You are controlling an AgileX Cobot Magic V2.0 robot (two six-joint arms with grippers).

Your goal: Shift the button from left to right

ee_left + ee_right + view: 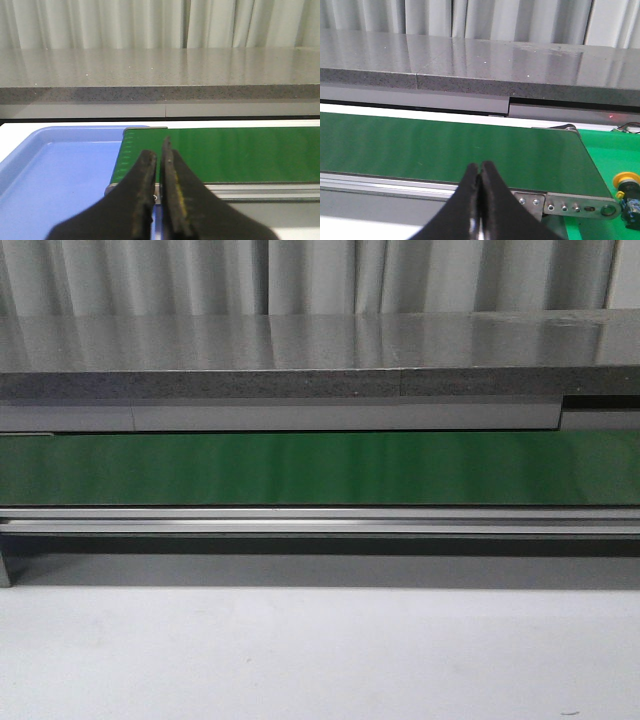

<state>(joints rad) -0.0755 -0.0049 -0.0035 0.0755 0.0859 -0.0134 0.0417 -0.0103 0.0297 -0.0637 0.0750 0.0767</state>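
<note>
Button (pixel 626 192) off belt's (pixel 445 150) far right end, upright, nearest right pincer (pixel 480 167), clenched empty; left pincer (pixel 159 157) nearly clenched, holding nothing.

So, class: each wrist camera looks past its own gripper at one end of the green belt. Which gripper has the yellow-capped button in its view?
The right gripper: the button sits beyond the belt's end. The left gripper sees only a blue tray there.

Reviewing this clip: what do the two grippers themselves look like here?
Only fingers show, in the wrist views. The left gripper has two black, tapered, wedge-like fingers with worn, yellowish-brown scuffing along the inner edges. The right gripper has plain black tapered fingers. No cables or markings are visible.
</note>
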